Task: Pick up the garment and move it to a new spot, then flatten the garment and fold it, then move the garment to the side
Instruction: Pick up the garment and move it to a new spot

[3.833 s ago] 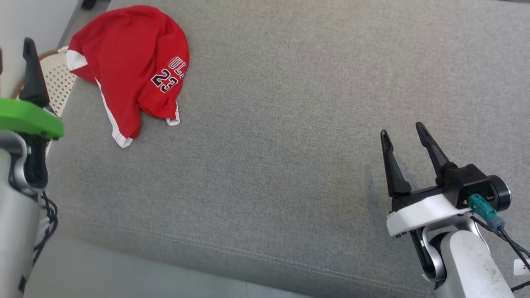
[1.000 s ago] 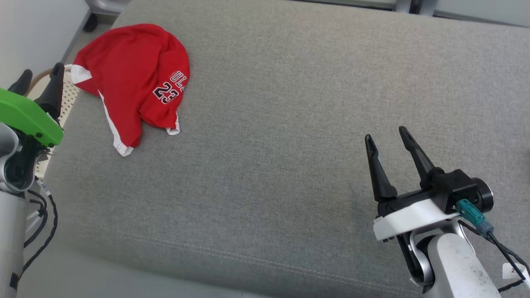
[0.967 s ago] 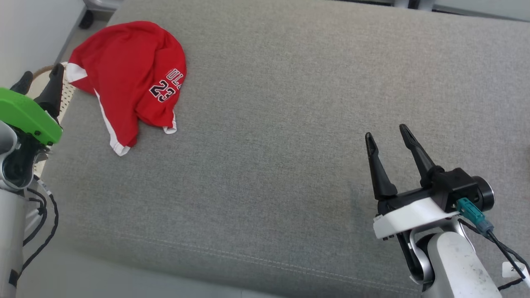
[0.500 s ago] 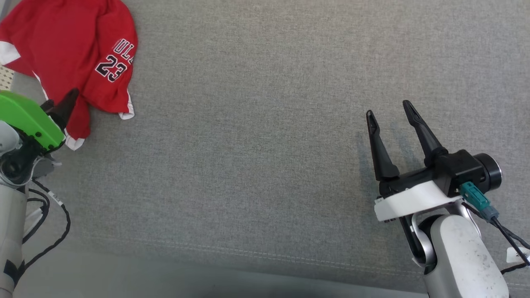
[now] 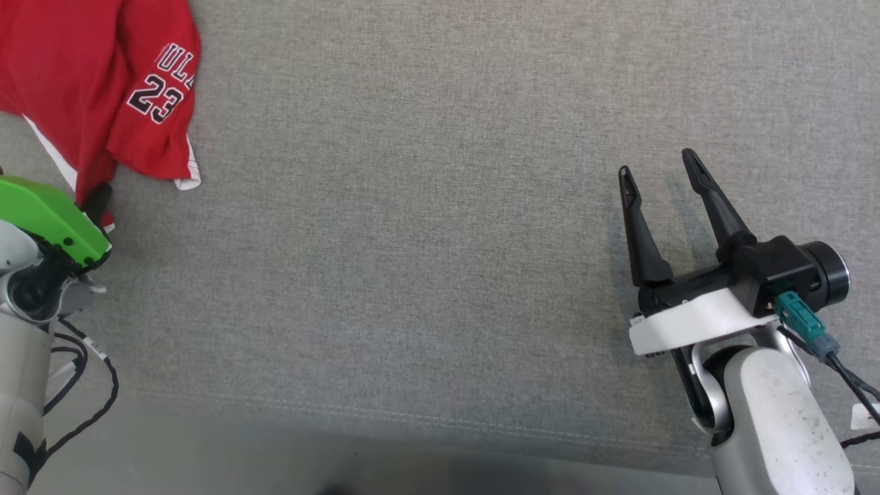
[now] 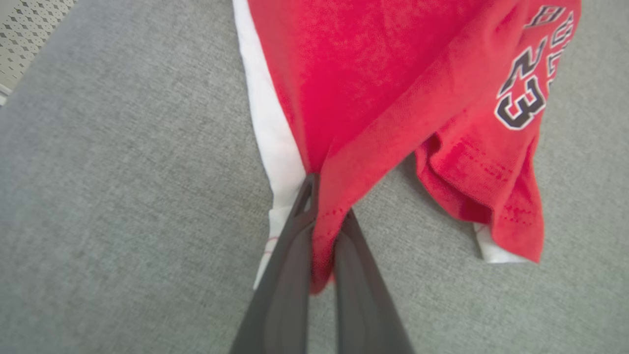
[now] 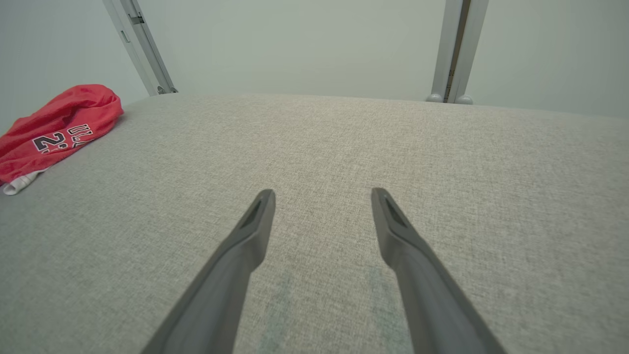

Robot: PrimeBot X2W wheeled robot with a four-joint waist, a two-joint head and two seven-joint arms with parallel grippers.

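Note:
The red garment (image 5: pixel 82 75), a sports jersey with white trim and the number 23, lies bunched at the far left of the grey cushion (image 5: pixel 412 206). In the left wrist view my left gripper (image 6: pixel 327 204) is shut on the garment's (image 6: pixel 373 98) lower hem, with red cloth pinched between the two fingers. In the head view that gripper (image 5: pixel 100 199) sits under its green mount at the jersey's near corner. My right gripper (image 5: pixel 663 172) stands open over bare cushion at the right, far from the jersey. In the right wrist view the right gripper (image 7: pixel 322 196) is open and the garment (image 7: pixel 54 128) lies at far left.
A cream perforated basket (image 6: pixel 29 24) stands beside the cushion's left edge. Pale metal frame posts (image 7: pixel 454 49) rise behind the cushion's far edge. The cushion's stitched front seam (image 5: pixel 412 419) runs along the bottom of the head view.
The head camera has tilted and turned, shifting the whole picture. My left gripper has reached the jersey's near hem and shut on it. The right gripper stays open.

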